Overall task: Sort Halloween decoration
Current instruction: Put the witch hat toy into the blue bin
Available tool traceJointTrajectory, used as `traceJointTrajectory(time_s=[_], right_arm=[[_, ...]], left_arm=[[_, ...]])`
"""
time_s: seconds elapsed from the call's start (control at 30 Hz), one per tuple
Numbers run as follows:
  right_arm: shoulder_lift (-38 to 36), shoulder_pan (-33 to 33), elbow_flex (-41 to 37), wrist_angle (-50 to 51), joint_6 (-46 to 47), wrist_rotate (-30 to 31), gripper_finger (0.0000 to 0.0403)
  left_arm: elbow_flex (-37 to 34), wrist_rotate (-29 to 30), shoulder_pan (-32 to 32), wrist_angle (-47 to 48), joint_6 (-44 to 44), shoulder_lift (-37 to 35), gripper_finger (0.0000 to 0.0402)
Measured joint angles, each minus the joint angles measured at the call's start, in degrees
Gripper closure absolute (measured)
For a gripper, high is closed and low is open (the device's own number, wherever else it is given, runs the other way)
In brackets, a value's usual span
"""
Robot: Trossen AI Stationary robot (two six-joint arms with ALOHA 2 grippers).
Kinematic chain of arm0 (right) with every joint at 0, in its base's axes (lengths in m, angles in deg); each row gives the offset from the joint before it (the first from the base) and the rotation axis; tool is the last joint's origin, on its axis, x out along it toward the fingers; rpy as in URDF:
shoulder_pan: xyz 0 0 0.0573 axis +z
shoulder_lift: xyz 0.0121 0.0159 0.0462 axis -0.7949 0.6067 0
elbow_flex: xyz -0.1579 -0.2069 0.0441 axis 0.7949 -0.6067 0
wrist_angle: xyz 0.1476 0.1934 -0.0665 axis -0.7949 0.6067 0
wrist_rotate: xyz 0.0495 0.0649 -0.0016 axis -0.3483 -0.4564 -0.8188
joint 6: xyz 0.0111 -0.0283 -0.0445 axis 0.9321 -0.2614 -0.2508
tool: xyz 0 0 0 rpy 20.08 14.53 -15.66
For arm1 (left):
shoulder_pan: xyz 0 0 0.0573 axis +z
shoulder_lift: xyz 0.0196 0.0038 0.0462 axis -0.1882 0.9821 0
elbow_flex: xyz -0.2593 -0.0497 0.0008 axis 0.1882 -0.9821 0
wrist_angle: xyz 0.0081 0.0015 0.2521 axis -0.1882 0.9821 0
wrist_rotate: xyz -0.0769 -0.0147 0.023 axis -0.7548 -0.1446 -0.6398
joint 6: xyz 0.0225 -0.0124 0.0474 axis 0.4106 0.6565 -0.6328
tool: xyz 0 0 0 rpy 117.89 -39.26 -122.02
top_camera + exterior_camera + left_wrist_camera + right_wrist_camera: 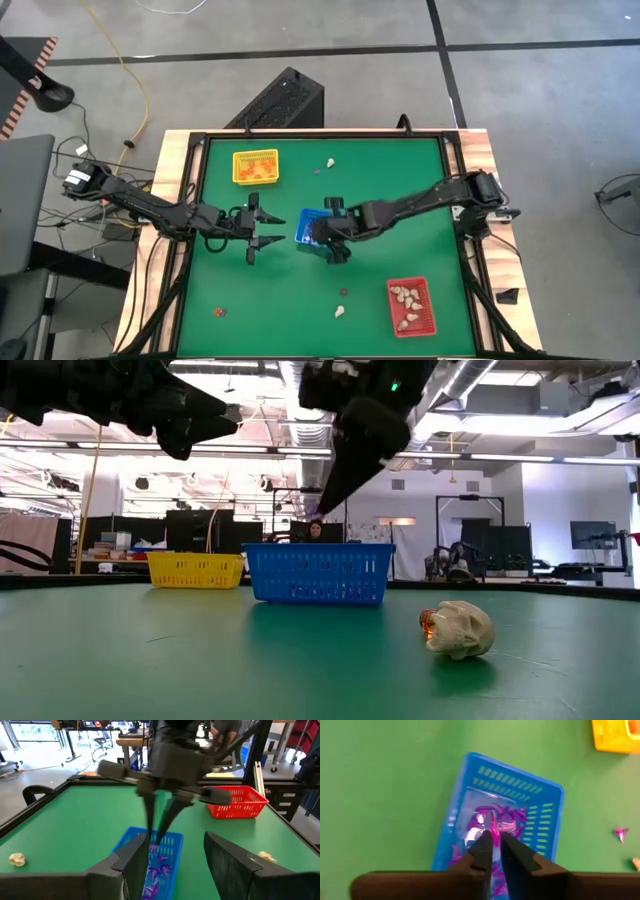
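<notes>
The blue tray stands mid-table with purple trinkets in it. My right gripper hangs over it, slanting down, its fingers a narrow gap apart just above the purple pile. A purple trinket is at their tips, just being let go. My left gripper waits open and level just left of the blue tray, holding nothing. The yellow tray at the far left holds orange trinkets. The red tray at the near right holds cream ones. Loose trinkets lie on the table: cream, cream, dark, orange.
A cream trinket lies close to the low camera. A purple trinket lies on the green beyond the blue tray, to the right of the yellow one. A raised black frame rims the table. Bare green spreads near the left and far right.
</notes>
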Motion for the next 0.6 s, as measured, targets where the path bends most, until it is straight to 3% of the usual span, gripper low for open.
traceJointTrajectory(time_s=[0.33, 0.47, 0.6], right_arm=[[-0.13, -4.62, 0.09, 3.62, 1.53, -2.62, 0.0221], [-5.08, -3.24, -0.7, 10.53, 5.08, -3.92, 0.0206], [-14.33, -0.14, -9.35, 4.69, 3.79, -4.01, 0.021]], left_arm=[[0.0, 0.42, 0.02, 2.65, -0.45, 0.0, 0.0221], [0.0, 0.96, 0.02, 6.35, 0.49, 0.0, 0.0221], [0.0, 6.1, 0.63, 9.07, 4.03, 0.75, 0.0221]])
